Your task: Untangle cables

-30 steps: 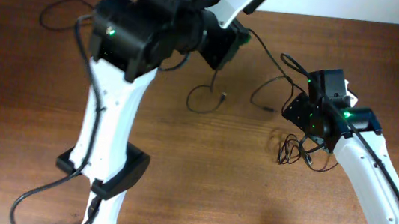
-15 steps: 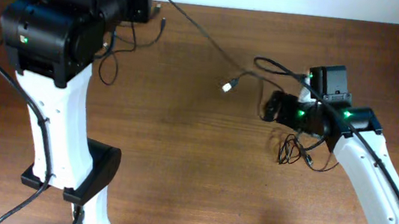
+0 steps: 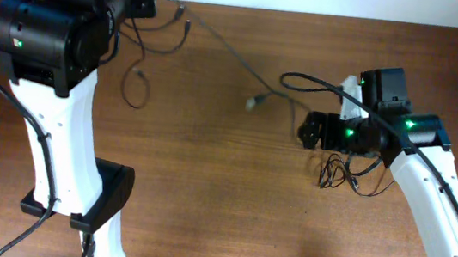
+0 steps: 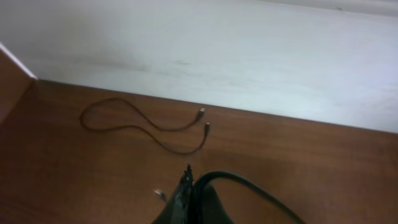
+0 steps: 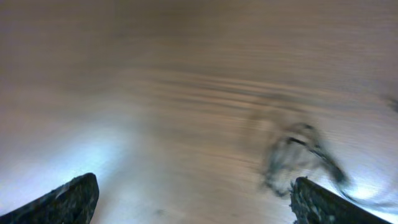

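Left end effector (image 4: pixel 186 186): pressed together at the far left corner of the desk (image 3: pixel 204 195), pinching one black cable (image 3: pixel 221 48). That cable runs diagonally from it toward desk centre and ends in a pale plug (image 3: pixel 253 104), blurred in the overhead view.

Right end effector (image 3: pixel 308 131): spread wide, nothing between the fingers, high above the desk near the small knot of cables (image 3: pixel 338 171) on the right side of the desk. Right wrist view is motion-blurred; the knot is only a dark smudge nearer the right fingertip.

Another loose cable (image 4: pixel 171 129) lies wavy on the desk near the back wall, both plugs close together, apart from the left end effector.
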You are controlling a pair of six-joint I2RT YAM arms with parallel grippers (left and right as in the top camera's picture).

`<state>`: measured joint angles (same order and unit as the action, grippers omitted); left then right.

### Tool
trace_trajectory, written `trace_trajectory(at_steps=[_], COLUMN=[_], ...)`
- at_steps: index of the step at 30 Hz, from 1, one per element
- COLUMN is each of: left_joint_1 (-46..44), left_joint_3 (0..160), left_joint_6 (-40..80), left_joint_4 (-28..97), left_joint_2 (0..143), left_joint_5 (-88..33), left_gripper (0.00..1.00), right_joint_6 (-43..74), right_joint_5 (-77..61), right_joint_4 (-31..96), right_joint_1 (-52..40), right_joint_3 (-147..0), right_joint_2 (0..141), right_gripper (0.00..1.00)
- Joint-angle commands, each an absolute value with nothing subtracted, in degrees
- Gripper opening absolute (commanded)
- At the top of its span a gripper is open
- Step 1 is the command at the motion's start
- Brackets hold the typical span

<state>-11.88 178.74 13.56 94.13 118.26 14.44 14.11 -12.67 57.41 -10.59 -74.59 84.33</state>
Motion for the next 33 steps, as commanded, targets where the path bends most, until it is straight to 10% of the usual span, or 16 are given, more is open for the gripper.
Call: trace_trajectory(at_steps=[1,7,11,15,19,23,25,27,33], left_joint_1=[-10.9,-9.5,-7.1,-6.9,-6.8,-4.9,-2.9,-0.8,-0.4], left_joint_3=[179.2,179.2,179.2,179.2,179.2,178.6,177.8,177.2,177.0], left_joint_6=[15.8,15.9,18.6,18.7,18.7,23.7,24.0,24.0,3.7], left_joint_4=[94.0,94.8,95.3,95.5,95.4,96.7,96.7,96.6,91.2], left_joint_2=[116.3,116.3,116.3,116.3,116.3,116.3,116.3,116.3,116.3], left_joint_5=[16.8,24.3,24.3,22.8,23.9,36.6,35.9,29.1,-22.2], left_gripper=[0.0,0.0,0.0,0.0,0.0,0.0,0.0,0.0,0.0], right_joint_6=[13.6,16.1,-9.8,23.3,-9.3,-7.7,8.4,20.4,17.8], right_joint_5=[-10.7,-7.5,-34.1,-18.9,-58.1,-53.4,-28.0,-8.3,-23.1], right_joint_4=[56.1,56.2,55.9,50.5,48.4,50.1,50.7,54.0,48.9], right_joint_1=[-10.5,-10.5,-10.5,-10.5,-12.2,-12.7,-12.8,-12.7,-12.8], right_joint_3=[-75.3,-75.3,-75.3,-75.3,-75.3,-75.3,-75.3,-75.3,-75.3], right_joint_2=[84.3,84.3,84.3,84.3,84.3,84.3,84.3,84.3,84.3], right_gripper=[0.98,0.98,0.98,0.98,0.98,0.98,0.98,0.98,0.98])
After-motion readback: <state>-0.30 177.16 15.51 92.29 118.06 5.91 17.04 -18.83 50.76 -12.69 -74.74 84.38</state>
